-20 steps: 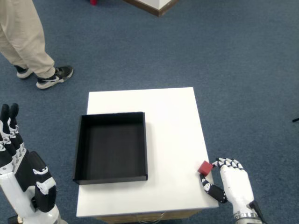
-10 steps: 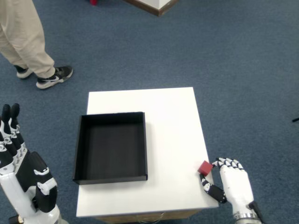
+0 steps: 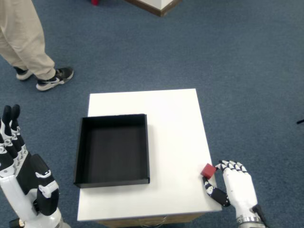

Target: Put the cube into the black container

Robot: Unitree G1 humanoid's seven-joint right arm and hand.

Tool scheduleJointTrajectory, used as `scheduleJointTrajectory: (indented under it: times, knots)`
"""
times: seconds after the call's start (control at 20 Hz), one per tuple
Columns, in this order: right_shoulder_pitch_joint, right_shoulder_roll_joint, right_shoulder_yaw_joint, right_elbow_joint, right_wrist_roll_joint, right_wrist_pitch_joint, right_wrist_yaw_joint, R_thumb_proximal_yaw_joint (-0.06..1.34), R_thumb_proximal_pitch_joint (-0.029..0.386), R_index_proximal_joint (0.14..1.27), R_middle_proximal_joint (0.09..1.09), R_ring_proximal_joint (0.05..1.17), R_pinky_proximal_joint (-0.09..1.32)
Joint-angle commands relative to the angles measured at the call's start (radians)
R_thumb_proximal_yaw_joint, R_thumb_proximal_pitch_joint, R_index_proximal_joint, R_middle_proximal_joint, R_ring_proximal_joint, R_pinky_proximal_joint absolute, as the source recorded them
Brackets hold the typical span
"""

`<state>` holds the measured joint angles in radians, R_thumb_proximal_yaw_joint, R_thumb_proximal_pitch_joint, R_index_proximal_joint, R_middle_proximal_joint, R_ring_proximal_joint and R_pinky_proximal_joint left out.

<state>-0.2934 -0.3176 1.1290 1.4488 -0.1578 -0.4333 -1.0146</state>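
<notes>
Small red cube (image 3: 208, 170): matte, at the white table (image 3: 173, 123) edge, 4 o'clock from the square, thin-walled black container (image 3: 113, 149), which holds nothing. Right hand (image 3: 236, 186): thumb and fingertips are on either side of the cube.

Blue carpet (image 3: 228, 61) covers the floor under a small white table (image 3: 171, 118). A person's legs in beige trousers (image 3: 23, 38) and dark sneakers (image 3: 54, 78) stand at upper left.
</notes>
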Motion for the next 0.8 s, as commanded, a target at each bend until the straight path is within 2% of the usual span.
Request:
scheduleJointTrajectory:
  times: [0.05,0.8]
  knots:
    - [-0.036,-0.006,0.000,-0.005,-0.024,0.004,-0.013,0.78,0.060,0.67,0.31,0.28,0.21]
    - [-0.028,-0.005,0.001,-0.009,-0.035,-0.028,-0.049,0.87,0.111,0.80,0.34,0.29,0.20]
